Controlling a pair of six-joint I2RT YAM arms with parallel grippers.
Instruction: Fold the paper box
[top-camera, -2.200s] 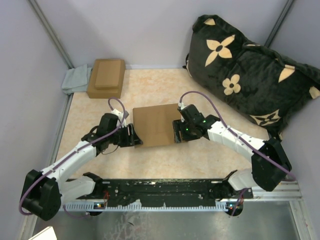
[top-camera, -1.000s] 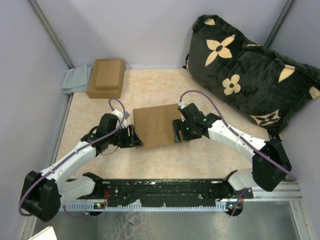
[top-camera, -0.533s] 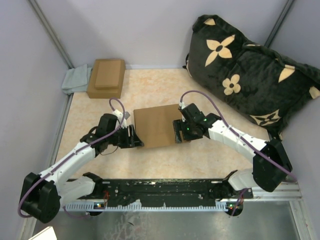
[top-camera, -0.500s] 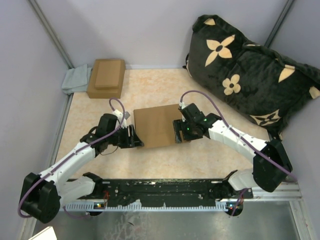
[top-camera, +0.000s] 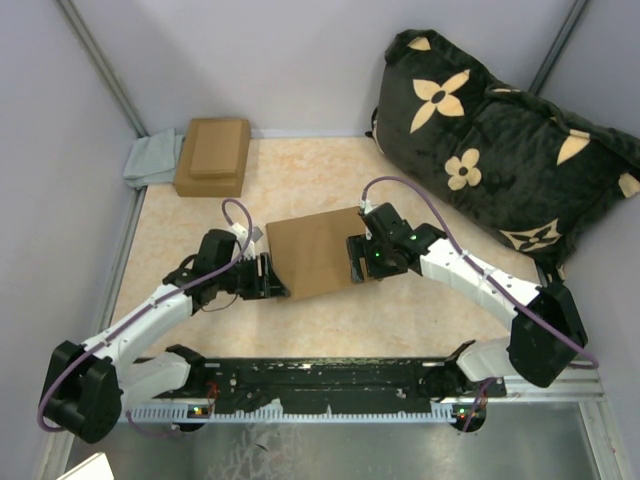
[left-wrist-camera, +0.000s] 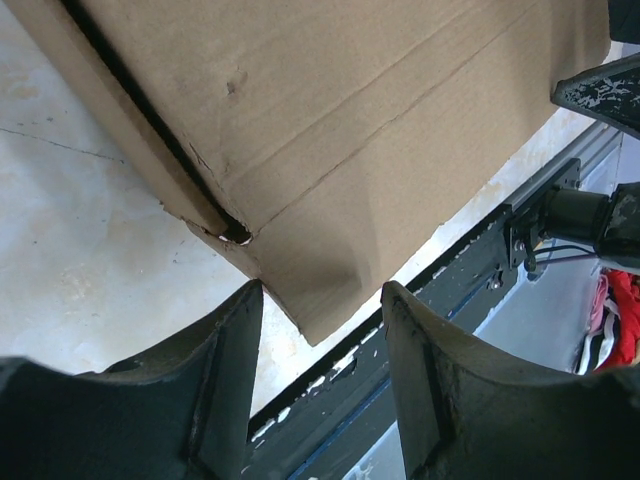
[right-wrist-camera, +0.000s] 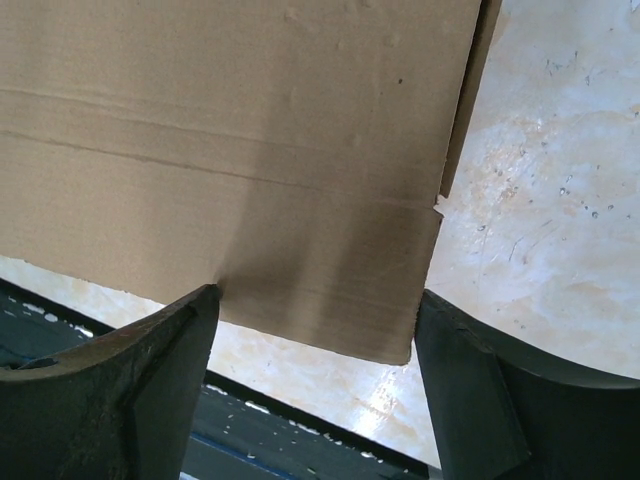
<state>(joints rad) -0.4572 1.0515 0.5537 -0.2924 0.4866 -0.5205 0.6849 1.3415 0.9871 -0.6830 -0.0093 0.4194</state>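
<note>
Locate the paper box (top-camera: 313, 252) near the middle of the table (top-camera: 190, 235): closed flat, plain tan, turned slightly askew to the table edges. Find the left gripper (top-camera: 270, 280) at the near-left corner of the box and the right gripper (top-camera: 356, 260) at its right edge, both reaching in from the rail (top-camera: 330, 382) at the near side.

Left gripper: part open, holding the near-left corner of the box. In the left wrist view, see both dark fingers (left-wrist-camera: 210, 390) spread, with the pointed cardboard corner lying in the gap and touching both. Note a dark slit along the side of the box, a small tear at the corner and a crease across the panel.

Right gripper: wide open, but holding the near-right corner of the box. In the right wrist view, see the fingers (right-wrist-camera: 130, 390) set wide apart, with the near edge of the box spanning the gap. It touches both fingers. Note faint creases parallel to that edge.

Elsewhere: smaller brown box (top-camera: 212, 155) with a stepped lid in the far-left corner, just beside a grey cloth (top-camera: 150, 160); large black cushion (top-camera: 500, 140) with tan flowers at the far right, well apart from the paper box.
</note>
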